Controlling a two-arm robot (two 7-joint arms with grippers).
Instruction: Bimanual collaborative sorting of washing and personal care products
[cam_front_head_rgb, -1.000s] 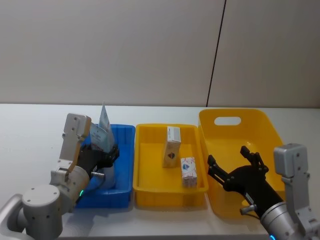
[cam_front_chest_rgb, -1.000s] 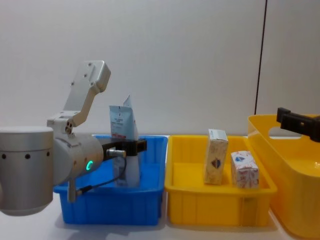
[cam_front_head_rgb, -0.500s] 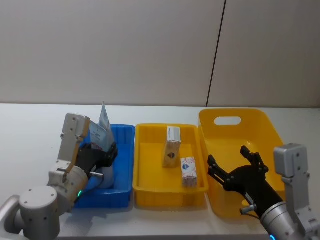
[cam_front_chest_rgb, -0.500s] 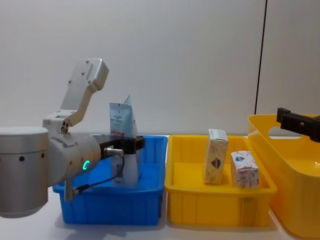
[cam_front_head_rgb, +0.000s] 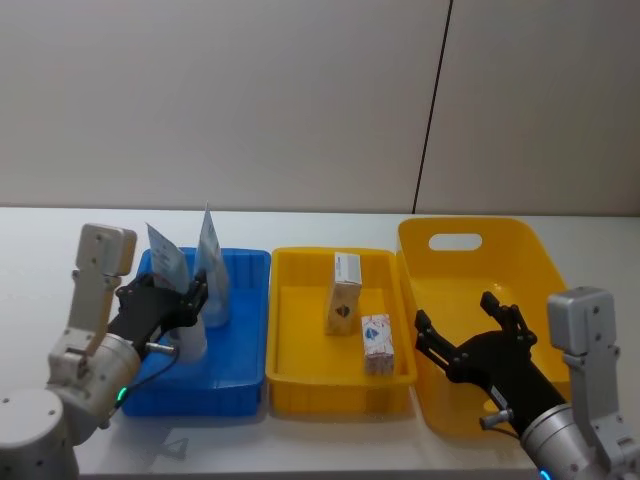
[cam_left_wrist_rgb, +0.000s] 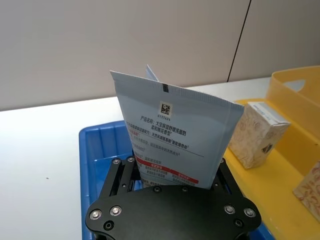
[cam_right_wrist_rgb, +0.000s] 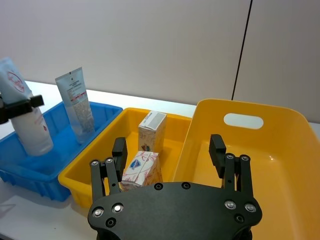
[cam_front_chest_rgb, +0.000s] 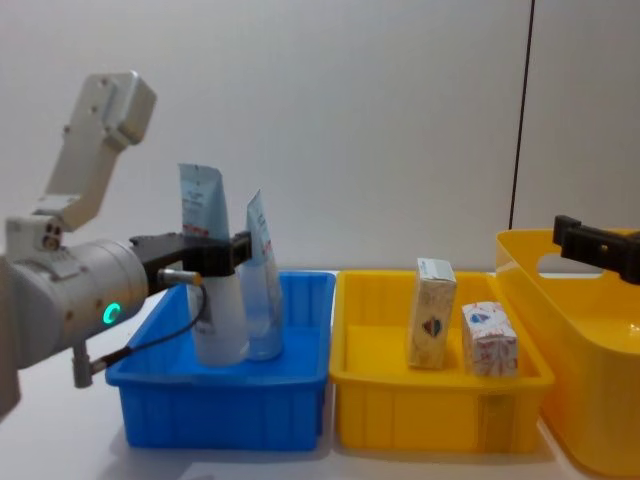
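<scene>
Left fingers pinch a pouch in the blue bin; right fingers spread empty; white table, plain wall.

A white flat table top carries three containers set close side by side in a row. The blue rectangular plastic bin sits directly beneath the left gripper. The shallow yellow plastic tray stands between the two grippers. The deep yellow plastic bin with a handle cutout lies under the right gripper and reaches beyond it.
</scene>
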